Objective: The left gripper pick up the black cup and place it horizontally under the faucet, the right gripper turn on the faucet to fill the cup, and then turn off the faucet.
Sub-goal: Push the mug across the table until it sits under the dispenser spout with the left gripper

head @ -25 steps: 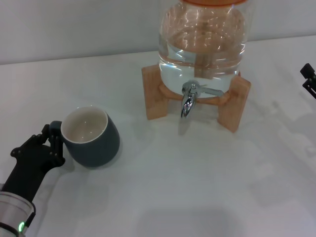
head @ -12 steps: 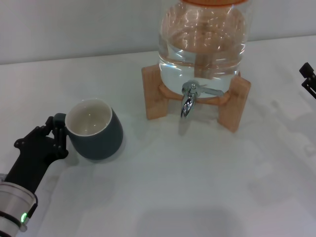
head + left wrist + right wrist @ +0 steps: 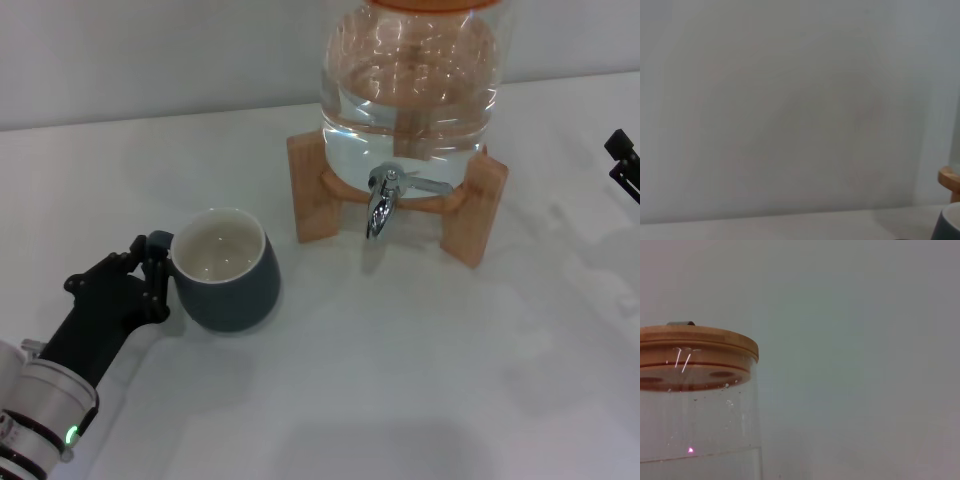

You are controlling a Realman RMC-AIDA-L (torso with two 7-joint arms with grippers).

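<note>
Cup [image 3: 228, 270] slid right toward faucet [image 3: 381, 203], left gripper [image 3: 150, 280] clamped on handle.
Now lower-left of centre; keep it upright, stop under spout. Right gripper [image 3: 622, 165] at right edge, fingers unclear.

The left gripper [image 3: 152, 277] grips the handle of the dark blue-grey cup [image 3: 228, 272], which stands upright on the white table [image 3: 420, 380], mouth up, cream inside showing. The cup sits toward the table's left side, left of and nearer than the faucet [image 3: 381, 202]. The faucet juts from a clear water jar [image 3: 410, 85] on a wooden stand [image 3: 318, 190] near the far edge. The right gripper [image 3: 625, 165] shows at the right edge.
</note>
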